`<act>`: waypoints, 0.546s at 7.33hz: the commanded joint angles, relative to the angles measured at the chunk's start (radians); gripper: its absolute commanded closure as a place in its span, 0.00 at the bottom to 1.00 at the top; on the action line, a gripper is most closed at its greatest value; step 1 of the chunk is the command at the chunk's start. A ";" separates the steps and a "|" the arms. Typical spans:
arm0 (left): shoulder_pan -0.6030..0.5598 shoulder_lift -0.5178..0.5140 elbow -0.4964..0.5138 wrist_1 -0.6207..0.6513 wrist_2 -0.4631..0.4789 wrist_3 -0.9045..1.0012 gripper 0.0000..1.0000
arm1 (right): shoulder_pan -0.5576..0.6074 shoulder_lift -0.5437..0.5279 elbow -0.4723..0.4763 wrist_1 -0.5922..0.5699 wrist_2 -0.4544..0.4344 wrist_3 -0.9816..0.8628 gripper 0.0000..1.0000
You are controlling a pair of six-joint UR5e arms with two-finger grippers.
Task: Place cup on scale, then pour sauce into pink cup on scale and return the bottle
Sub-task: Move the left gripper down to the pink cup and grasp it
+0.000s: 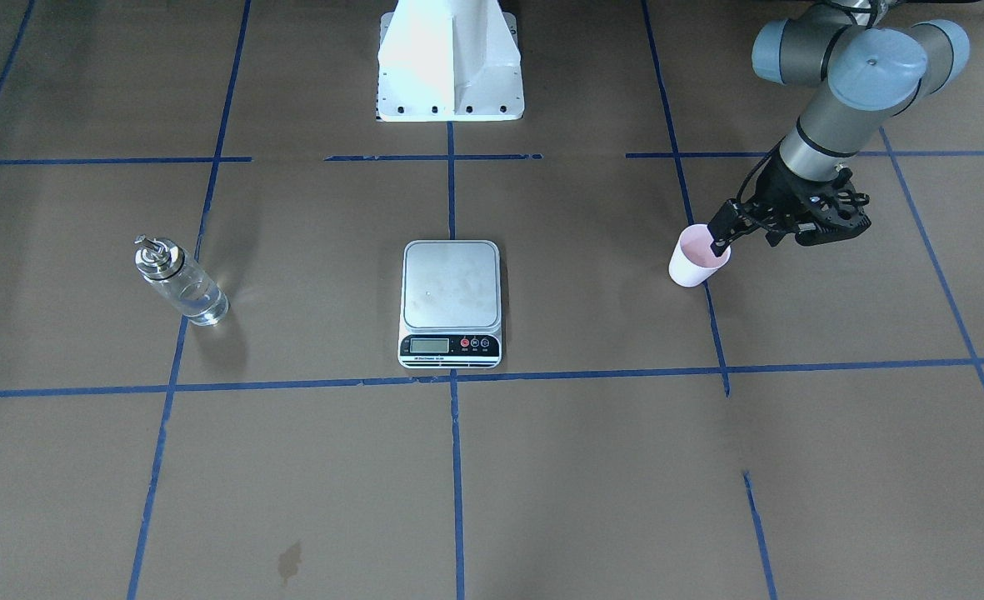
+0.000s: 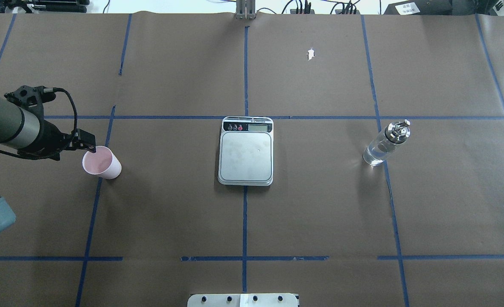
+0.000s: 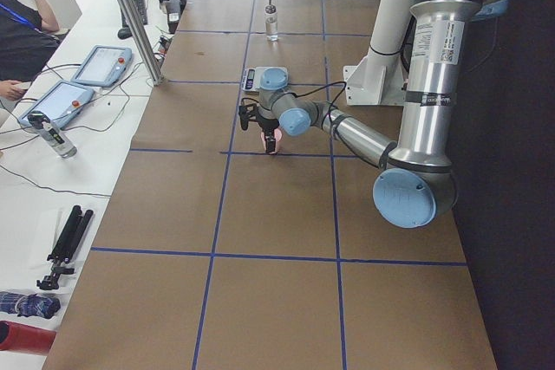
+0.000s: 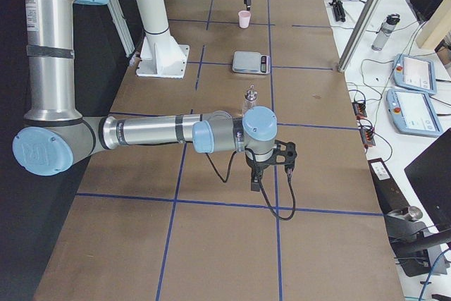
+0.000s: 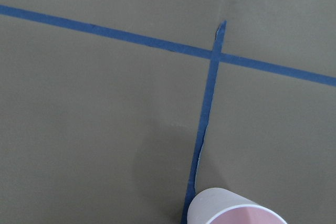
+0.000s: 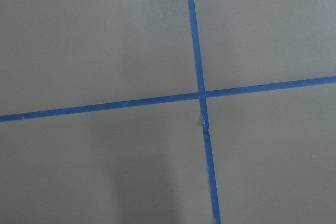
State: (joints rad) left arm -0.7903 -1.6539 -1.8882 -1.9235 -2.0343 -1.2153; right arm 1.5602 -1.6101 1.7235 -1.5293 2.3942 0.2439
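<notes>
Two containers on the brown paper-covered table (image 2: 170, 213), both upright, both well apart from the scale (image 2: 246, 151) that sits mid-table between them

Cup (image 2: 102, 164): on the robot's left side, standing on the paper over a blue tape line (image 2: 93, 213), not on the scale. Mouth up, pale outside, pink inside plain to see in the overhead view. Left wrist camera catches only part of it at the bottom edge of the view.

Left gripper (image 2: 90, 147): reaching in from the left edge, fingertips right at the cup's rim on the side nearest the arm. In the front view one dark finger (image 1: 719, 239) looks to dip just inside the mouth. The fingers are open, not pinched on the wall.

Bottle (image 2: 382, 147): on the robot's right side, standing alone beside another tape line. Silver cap (image 2: 397, 130) on top, clear liquid (image 2: 374, 157) showing through the glass; level not readable.

Scale: display strip and buttons at the end away from the robot.

Right gripper (image 4: 256, 182): seen only from the right-end camera, pointing down over the paper, well away from the bottle. Open or closed, cannot tell
</notes>
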 commanded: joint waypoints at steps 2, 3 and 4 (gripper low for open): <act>0.034 -0.004 0.021 -0.003 0.003 0.002 0.00 | 0.000 0.001 0.001 0.001 -0.001 0.000 0.00; 0.034 -0.006 0.026 -0.003 0.003 0.003 0.02 | 0.000 0.001 0.002 0.001 -0.001 0.000 0.00; 0.034 -0.007 0.024 -0.002 -0.001 0.003 0.09 | 0.000 0.005 0.002 0.001 -0.001 0.000 0.00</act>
State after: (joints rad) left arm -0.7578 -1.6592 -1.8652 -1.9262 -2.0321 -1.2128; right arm 1.5601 -1.6081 1.7252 -1.5279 2.3932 0.2439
